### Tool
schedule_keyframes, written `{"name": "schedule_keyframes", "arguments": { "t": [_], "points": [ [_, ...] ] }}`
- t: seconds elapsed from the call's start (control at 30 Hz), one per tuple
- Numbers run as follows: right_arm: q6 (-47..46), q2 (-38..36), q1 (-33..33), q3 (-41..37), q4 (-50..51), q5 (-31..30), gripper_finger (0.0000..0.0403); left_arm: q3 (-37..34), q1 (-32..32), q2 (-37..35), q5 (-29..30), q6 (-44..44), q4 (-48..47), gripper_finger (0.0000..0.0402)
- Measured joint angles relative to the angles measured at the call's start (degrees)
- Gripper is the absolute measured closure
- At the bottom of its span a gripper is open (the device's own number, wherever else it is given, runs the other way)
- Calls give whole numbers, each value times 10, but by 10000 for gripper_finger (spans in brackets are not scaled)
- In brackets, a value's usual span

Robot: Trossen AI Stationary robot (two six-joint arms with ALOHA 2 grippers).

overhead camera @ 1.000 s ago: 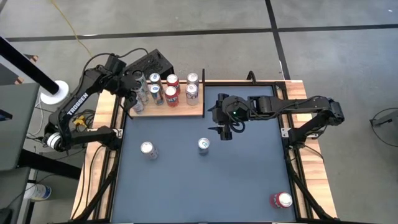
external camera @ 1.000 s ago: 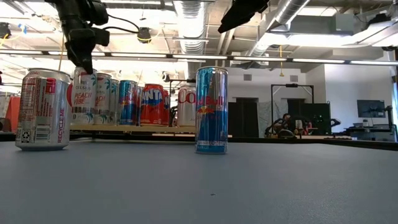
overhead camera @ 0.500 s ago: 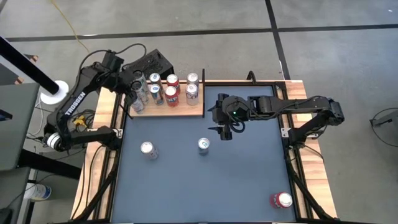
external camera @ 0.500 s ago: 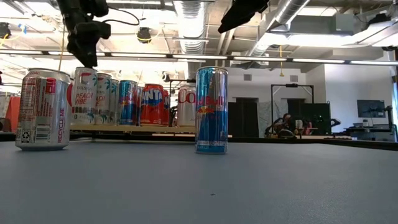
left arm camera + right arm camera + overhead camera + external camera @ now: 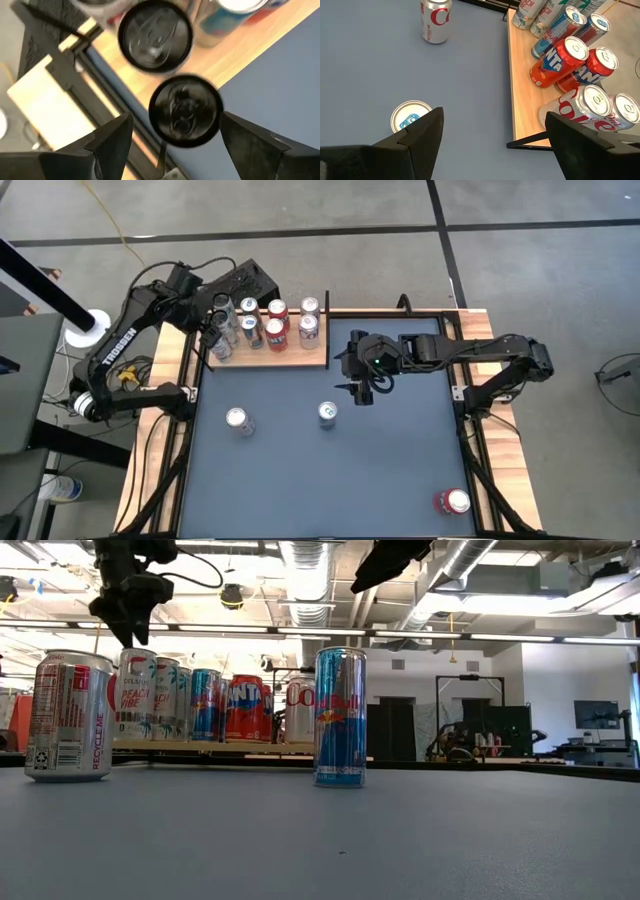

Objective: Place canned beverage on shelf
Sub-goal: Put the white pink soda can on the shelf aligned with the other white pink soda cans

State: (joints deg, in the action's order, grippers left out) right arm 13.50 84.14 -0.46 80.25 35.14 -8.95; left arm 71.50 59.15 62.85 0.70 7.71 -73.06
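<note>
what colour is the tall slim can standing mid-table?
The tall slim can is blue and silver with red lettering; the low view shows it best.

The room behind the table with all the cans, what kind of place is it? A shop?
Probably not a shop; more likely a lab or workshop. Bare pipes and ducts run along the ceiling, the floor is plain concrete, and two robot arms work over a blue table with cans on a small wooden shelf.
</note>
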Motion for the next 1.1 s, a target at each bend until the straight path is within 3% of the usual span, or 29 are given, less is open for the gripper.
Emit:
{"name": "schedule_keyframes", "arguments": {
  "t": [0.93,1.1],
  "points": [
    [-5,0,0,0,-3,0,70,-33,-7,9,-9,-20,27,118],
    [-5,0,0,0,-3,0,70,-33,-7,9,-9,-13,31,139]
  ]
}}
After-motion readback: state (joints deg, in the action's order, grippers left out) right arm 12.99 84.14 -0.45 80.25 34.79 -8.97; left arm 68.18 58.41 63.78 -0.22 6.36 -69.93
